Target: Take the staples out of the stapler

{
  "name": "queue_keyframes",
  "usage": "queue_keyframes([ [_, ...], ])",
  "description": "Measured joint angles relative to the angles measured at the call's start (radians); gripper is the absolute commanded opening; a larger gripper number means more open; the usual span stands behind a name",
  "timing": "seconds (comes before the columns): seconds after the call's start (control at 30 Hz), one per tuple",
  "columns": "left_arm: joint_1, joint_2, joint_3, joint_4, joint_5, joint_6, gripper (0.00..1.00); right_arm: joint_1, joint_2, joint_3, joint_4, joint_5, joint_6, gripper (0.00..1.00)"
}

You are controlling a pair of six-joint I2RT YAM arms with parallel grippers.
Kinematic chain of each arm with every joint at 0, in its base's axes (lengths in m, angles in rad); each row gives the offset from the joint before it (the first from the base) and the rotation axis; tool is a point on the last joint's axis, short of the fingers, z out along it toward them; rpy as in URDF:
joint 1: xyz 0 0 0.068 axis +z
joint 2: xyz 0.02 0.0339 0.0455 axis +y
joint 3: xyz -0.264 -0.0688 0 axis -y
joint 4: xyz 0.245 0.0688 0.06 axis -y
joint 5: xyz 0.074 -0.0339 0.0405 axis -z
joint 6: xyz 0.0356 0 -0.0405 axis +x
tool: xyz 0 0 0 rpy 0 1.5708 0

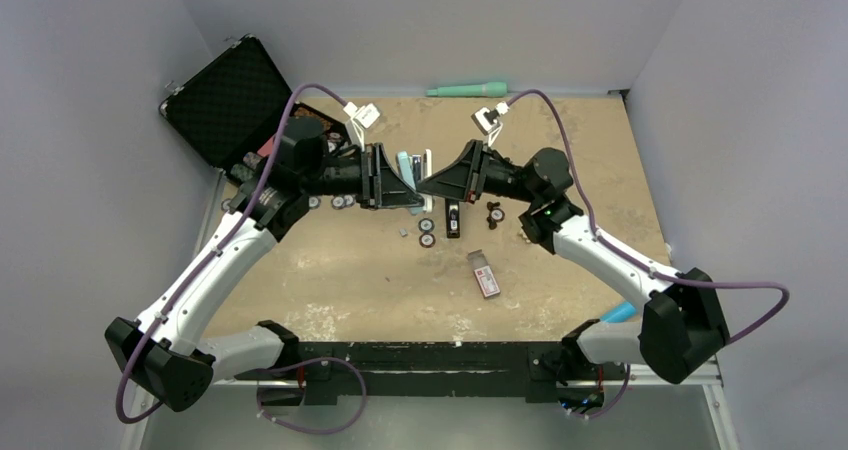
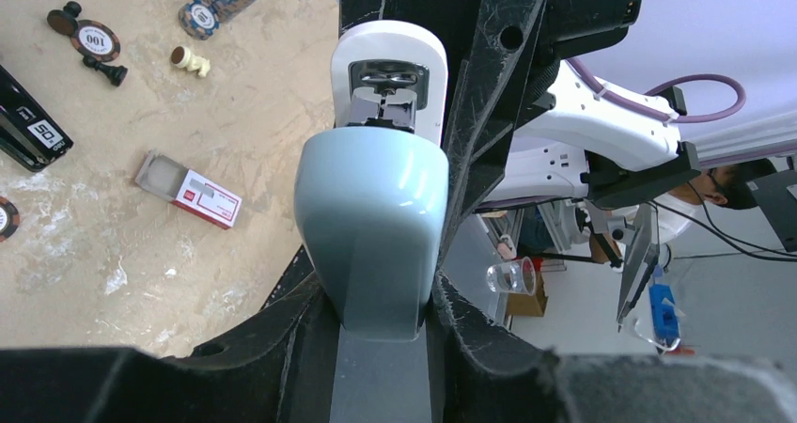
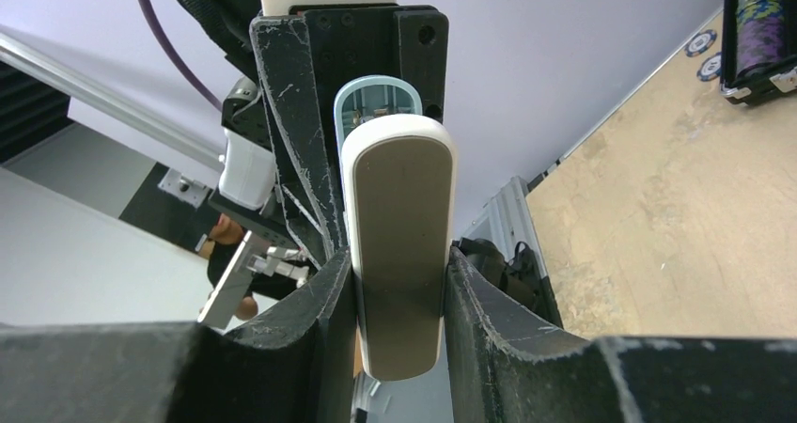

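A small black object (image 1: 453,219) lies on the table between the two arms, held by neither; it also shows in the left wrist view (image 2: 30,128). Both grippers hold the pale teal-and-white hinged stapler up in the air, swung open, with a silvery mechanism inside. My left gripper (image 1: 413,186) (image 2: 381,310) is shut on its teal half (image 2: 371,216). My right gripper (image 1: 431,182) (image 3: 399,301) is shut on its white half (image 3: 399,226), brown underside towards the camera. A tiny grey bit (image 1: 404,232) lies by the chips; I cannot tell whether it is the staples.
A red-and-white flat box (image 1: 484,273) (image 2: 188,190) lies in front of the small black object. Poker chips (image 1: 427,233) (image 2: 96,39) and small dark game pieces (image 1: 494,213) are scattered around it. An open black case (image 1: 225,100) sits back left. A green-teal bar (image 1: 465,89) lies at the back wall.
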Motion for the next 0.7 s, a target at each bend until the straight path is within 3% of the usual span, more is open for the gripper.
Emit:
queue_keyframes([
  [0.13,0.006,0.001,0.018,-0.024,-0.008,0.008,0.0,-0.003,0.03,0.032,0.011,-0.031,0.003,0.52],
  [0.17,0.006,0.002,0.029,-0.042,-0.016,0.015,0.0,-0.003,0.036,0.042,0.007,-0.035,0.001,0.62],
  [0.23,0.004,0.012,0.064,-0.1,-0.038,0.043,0.0,0.0,0.039,0.063,-0.027,-0.031,-0.017,0.71],
  [0.33,-0.003,0.03,0.102,-0.193,-0.084,0.087,0.0,0.006,0.024,0.097,-0.143,-0.008,-0.082,0.73],
  [0.63,0.001,0.018,0.044,-0.475,-0.33,0.139,0.0,0.007,0.0,0.263,-0.874,0.266,-0.417,0.71],
  [0.67,0.004,0.019,-0.011,-0.555,-0.411,0.139,0.0,0.008,-0.003,0.248,-1.032,0.343,-0.466,0.7],
  [0.7,0.004,0.019,-0.014,-0.56,-0.415,0.139,0.0,0.008,-0.003,0.247,-1.04,0.344,-0.468,0.69],
])
